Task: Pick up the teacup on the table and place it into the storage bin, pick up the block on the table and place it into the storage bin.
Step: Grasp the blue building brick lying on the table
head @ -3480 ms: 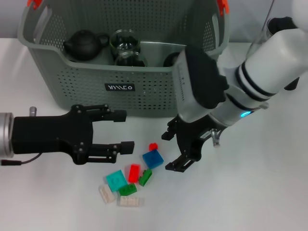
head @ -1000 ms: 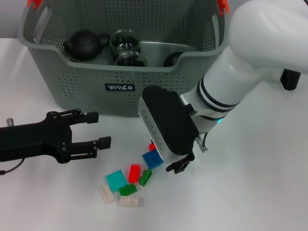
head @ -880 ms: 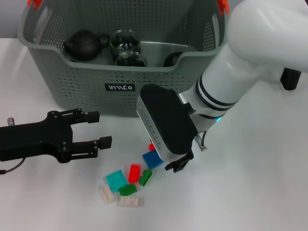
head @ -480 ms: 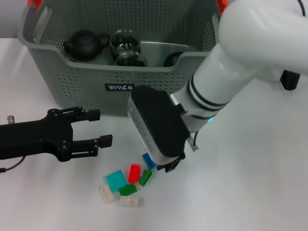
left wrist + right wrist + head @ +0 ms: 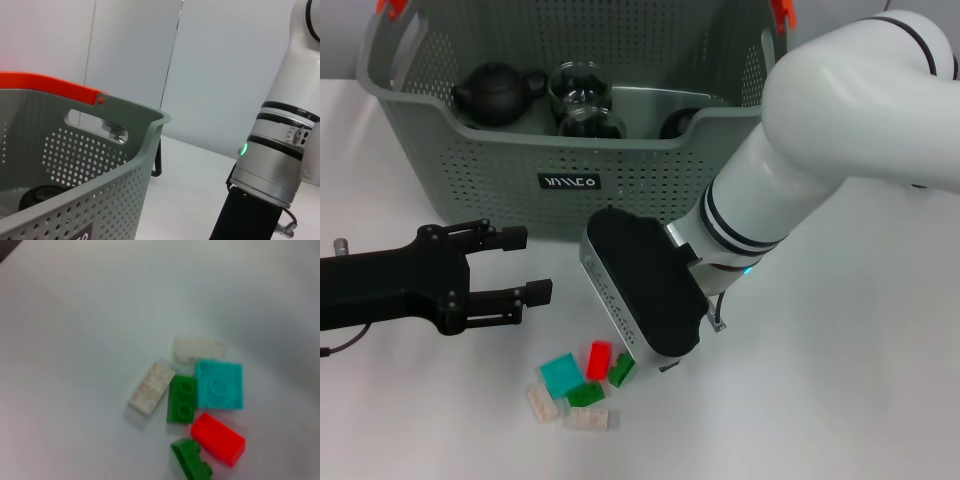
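Blocks lay in a small cluster on the white table (image 5: 880,400), in front of the large grey-green perforated plastic storage bin (image 5: 520,190) with orange handle clips and a small black label with white lettering. The cluster held a turquoise square plastic block (image 5: 561,375), a red rectangular plastic block (image 5: 598,359), two dark green studded plastic blocks (image 5: 586,394) and two pale whitish plastic blocks (image 5: 542,403). In the right wrist view the turquoise block touched one green block and one whitish block, and the red block lay just beside the second green block.

Inside the storage bin sat a dark round clay teapot (image 5: 498,92), two clear glass cups (image 5: 578,85) beside it, and a dark round vessel (image 5: 676,123) toward the bin's right end, partly hidden by the rim.

The right gripper (image 5: 645,300), a black wrist body on a white arm, hung low in front of the bin, directly over the right edge of the block cluster; its fingers were hidden, so I cannot tell how its jaws stood.

The black left gripper (image 5: 525,265) hovered in front of the bin's left half, to the left of the blocks, with its jaws apart and nothing between them.
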Robot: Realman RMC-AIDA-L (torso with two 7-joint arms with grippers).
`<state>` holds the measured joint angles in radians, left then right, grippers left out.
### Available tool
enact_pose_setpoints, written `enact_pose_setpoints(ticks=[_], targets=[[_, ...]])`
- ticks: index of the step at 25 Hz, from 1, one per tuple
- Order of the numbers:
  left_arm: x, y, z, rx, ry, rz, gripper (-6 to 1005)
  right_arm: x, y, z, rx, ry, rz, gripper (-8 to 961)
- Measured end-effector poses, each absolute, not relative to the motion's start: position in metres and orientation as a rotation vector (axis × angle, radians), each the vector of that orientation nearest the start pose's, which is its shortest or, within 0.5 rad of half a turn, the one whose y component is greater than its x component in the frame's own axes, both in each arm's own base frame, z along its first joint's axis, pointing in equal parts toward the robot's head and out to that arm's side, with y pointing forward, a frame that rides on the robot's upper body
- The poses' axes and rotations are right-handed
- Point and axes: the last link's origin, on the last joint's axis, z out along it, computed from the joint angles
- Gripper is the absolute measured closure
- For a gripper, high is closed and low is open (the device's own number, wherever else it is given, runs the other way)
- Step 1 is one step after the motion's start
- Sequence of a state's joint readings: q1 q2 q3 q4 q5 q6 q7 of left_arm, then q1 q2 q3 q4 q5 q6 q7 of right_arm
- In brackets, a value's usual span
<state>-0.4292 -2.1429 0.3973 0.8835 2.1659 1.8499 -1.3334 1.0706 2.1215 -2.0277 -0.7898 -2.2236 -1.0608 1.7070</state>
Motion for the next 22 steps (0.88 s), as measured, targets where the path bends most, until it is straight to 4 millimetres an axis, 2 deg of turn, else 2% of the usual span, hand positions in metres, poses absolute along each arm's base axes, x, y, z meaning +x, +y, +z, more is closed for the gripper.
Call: enact_pose_setpoints(ticks=[16,19,22], targets=[[-0.2827,0.2804,0.0372,-2.690,-0.574,-0.763,217,0.0976,0.3516,-0.1582,-2.968,-0.938,-0.706,218],[-0.2828,0.2803,0.0371,-2.689,-0.578,-0.764,217,0.0976,0.3526,-0.1580,-2.968,-0.924,-0.688,313],[-0.2826,0.2801,0.0366,-2.689,-0.581,-0.766,217,0.0985,0.3539,-0.1577,-2.966,-0.913,-0.680,313]])
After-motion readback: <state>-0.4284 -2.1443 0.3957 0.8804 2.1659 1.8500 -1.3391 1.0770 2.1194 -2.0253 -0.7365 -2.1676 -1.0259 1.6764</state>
